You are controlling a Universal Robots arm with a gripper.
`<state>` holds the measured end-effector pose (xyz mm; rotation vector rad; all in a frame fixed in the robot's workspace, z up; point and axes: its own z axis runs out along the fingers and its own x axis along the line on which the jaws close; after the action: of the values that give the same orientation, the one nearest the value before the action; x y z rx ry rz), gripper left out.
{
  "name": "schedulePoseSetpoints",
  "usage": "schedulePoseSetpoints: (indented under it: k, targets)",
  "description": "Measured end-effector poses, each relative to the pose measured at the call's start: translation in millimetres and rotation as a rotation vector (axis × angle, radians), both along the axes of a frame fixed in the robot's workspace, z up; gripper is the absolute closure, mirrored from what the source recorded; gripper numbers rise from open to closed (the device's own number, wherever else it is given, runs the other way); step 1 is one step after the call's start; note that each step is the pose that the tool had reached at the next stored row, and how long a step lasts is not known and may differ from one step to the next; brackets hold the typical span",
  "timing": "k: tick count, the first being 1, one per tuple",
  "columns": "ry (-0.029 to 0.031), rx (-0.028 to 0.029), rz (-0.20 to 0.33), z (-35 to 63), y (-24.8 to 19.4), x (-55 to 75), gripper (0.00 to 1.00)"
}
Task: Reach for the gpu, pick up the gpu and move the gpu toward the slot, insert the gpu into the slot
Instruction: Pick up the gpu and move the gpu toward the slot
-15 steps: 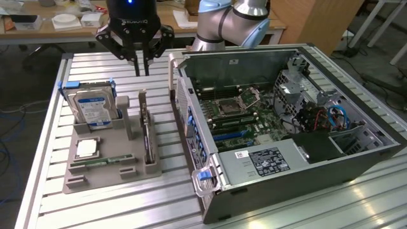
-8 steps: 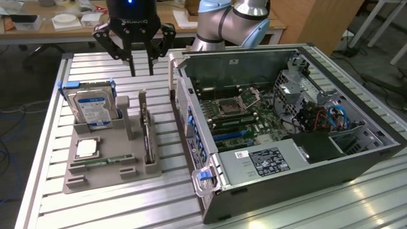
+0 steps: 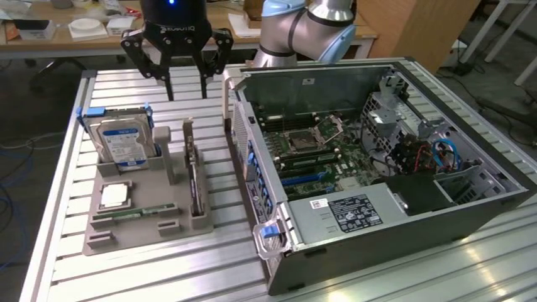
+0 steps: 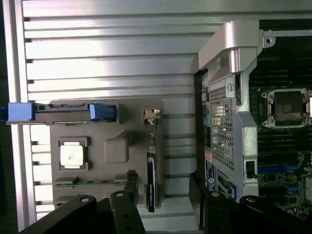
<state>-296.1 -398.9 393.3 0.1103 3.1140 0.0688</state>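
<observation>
Nearest to me on the exterior view, the slatted metal tabletop [image 3: 151,277] is carrying a grey holder [image 3: 138,236] on the exterior view's left and an open computer case [image 3: 394,214] on its right, the two sitting just beside each other. In the holder's near part a memory stick [image 3: 134,214] is standing on its long edge, with a processor chip [image 3: 113,195] lying just behind it. The gpu [image 3: 193,173] is standing on its edge in the holder's row nearest the case, untouched. On the wrist view the gpu [image 4: 151,181] is showing edge-on as a thin dark strip. Farther back in the holder a blue-labelled hard drive [image 3: 123,145] is standing upright. Inside the case the motherboard [image 3: 315,151] is lying exposed, with blue slots [image 3: 304,178] on it. Behind the holder I am seeing the tool [image 3: 185,95] hanging above the tabletop, its fingers [image 3: 168,88] spread wide and gripping nothing, clear of the gpu. Beyond it a second, wooden tabletop [image 3: 34,44] is running across the background
</observation>
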Motion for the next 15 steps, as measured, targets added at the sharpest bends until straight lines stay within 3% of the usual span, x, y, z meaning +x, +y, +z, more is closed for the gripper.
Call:
schedulePoseSetpoints:
  k: [7,15]
  targets:
    - [-0.0001,-0.0004,0.052,-1.9,-1.1,0.0,0.45]
    - [0.0000,-0.0005,0.053,-13.2,-8.2,-0.4,0.45]
